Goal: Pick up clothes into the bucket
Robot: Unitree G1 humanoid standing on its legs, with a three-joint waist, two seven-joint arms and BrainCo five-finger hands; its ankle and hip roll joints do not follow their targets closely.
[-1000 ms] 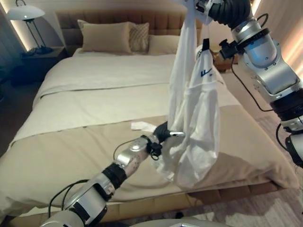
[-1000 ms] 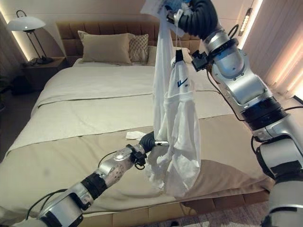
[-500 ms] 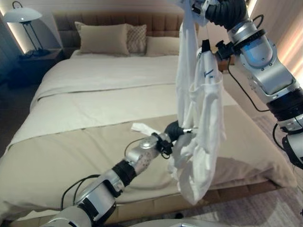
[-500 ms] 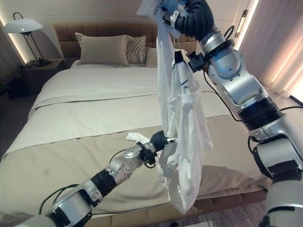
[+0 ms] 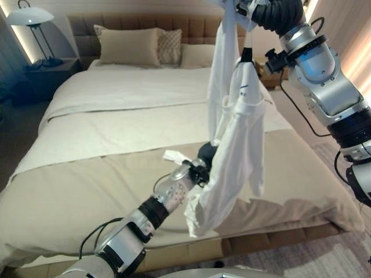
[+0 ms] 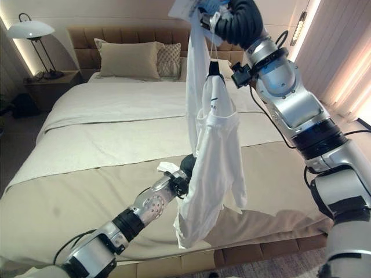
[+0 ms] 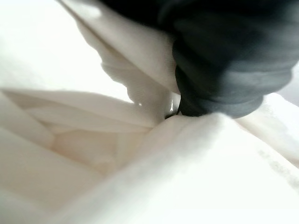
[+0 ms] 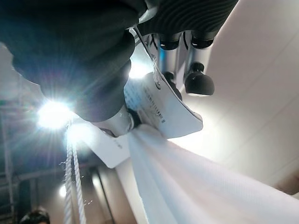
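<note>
A white garment with a small dark piece near the top and a blue mark hangs over the foot of the bed. My right hand holds it up high by its top, fingers pinching the cloth and its paper tags. My left hand reaches in at the garment's middle, its dark cover pressed against the folds. Its fingers are buried in the cloth. The garment's lower end hangs slanted toward my left arm.
A wide beige bed spreads below, with pillows at the headboard and a small white crumpled piece by my left hand. A lamp stands at the far left. A pale curved rim shows at the bottom edge.
The garment's lower part has swung toward my left arm and now hangs slanted. My left hand has shifted slightly up into the cloth. The right hand keeps its hold up high.
</note>
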